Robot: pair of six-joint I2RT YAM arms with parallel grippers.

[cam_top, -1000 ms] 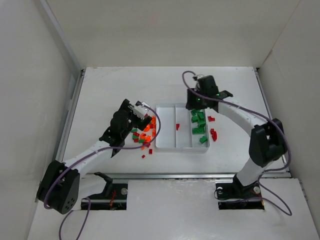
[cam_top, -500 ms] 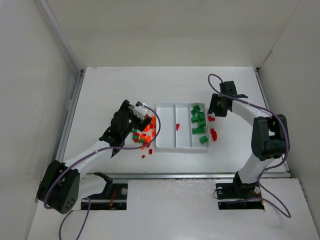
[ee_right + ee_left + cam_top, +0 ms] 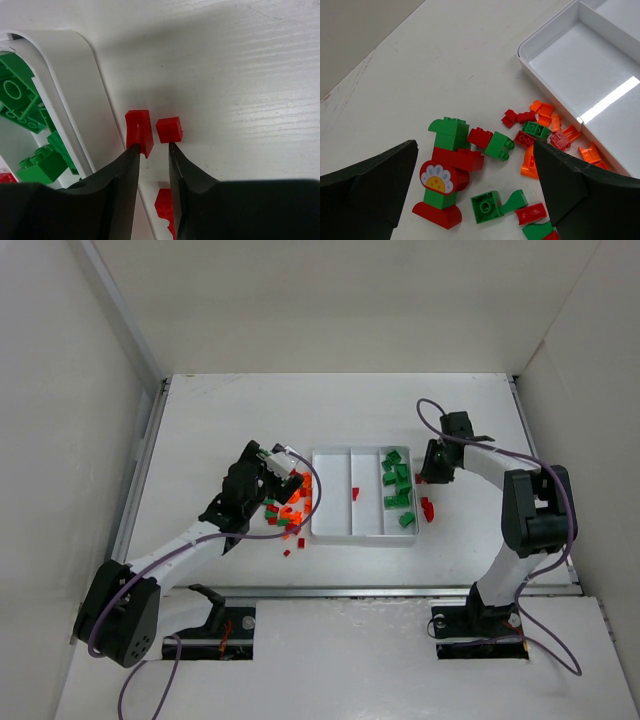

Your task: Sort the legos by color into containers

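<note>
The white tray (image 3: 362, 531) holds three containers: the left one bare, the middle one with one red lego (image 3: 355, 492), the right one with several green legos (image 3: 398, 485). A mixed pile of red, green and orange legos (image 3: 285, 512) lies left of the tray. My left gripper (image 3: 474, 150) hangs wide open above that pile, holding nothing. Beside the tray's right edge, my right gripper (image 3: 152, 146) is low over the table, its jaws narrow but apart. A curved red lego (image 3: 138, 129) touches its left fingertip, and a small red cube (image 3: 169, 129) lies just past its right one.
A stacked figure of red and green bricks with a flower disc (image 3: 445, 170) lies in the left pile. More red legos (image 3: 427, 508) lie on the table right of the tray. White walls enclose the table on three sides.
My right gripper moved from above the green compartment to the table right of the tray, came down by the red legos, and its jaws narrowed. The left arm stayed still.
</note>
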